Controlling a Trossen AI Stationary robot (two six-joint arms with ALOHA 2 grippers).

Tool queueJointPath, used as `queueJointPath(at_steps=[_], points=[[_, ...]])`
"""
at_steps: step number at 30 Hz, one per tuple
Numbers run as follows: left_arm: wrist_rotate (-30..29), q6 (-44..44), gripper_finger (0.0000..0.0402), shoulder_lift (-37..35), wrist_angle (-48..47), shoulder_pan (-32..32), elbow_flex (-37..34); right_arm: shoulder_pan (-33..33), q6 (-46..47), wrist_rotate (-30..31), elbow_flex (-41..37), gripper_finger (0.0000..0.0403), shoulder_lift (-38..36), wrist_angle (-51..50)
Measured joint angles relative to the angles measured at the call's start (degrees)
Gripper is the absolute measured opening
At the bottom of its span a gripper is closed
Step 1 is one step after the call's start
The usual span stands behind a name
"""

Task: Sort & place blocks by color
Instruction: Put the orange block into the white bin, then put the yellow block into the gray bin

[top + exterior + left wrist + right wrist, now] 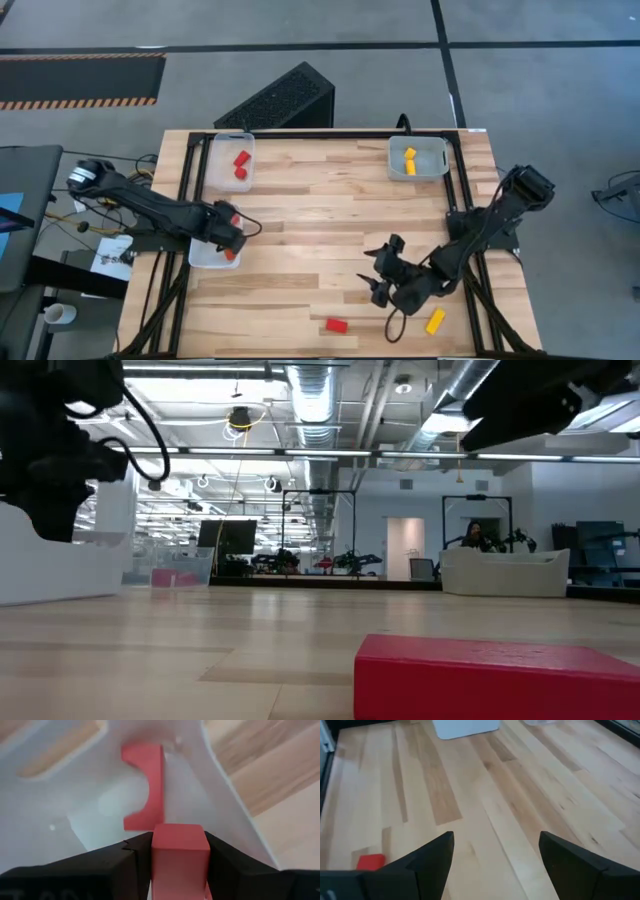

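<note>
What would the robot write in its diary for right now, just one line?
left gripper: shut on orange block, over near-left tray | right gripper: jaws open, above bare table | loose: red block, yellow block

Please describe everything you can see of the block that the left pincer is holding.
The held block is a small orange-red piece with flat faces and squared edges, matte, like painted wood or plastic. The left pincer is shut on it, a dark finger pressing each side. It hangs over the clear tray at the table's left edge, just above an arch-shaped block of the same colour lying inside. Its lower part is hidden.
</note>
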Motion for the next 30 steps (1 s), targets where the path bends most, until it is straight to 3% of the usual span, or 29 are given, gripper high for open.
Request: queueJointPath(at_steps=[8,17,24,30], points=[[5.07,2.20,0.0165,5.60,0.73,-0.07,0.00,0.77,0.04,0.20,0.00,0.0312,0.02,-2.18],[9.42,7.12,0.0224,5.83,0.35,-0.07,1.17,0.66,0.05,0.92,0.00,0.0312,0.02,-2.16],[5.43,11.35,0.0227,5.83,0.14,-0.09,5.46,-0.75,0.46,1.09,0.00,0.0312,0.02,-2.13],[-0.47,12.80,0.0228,5.80,-6.99,-0.09,10.90,-1.21,0.57,1.07,0.00,0.0312,0.02,-2.12]])
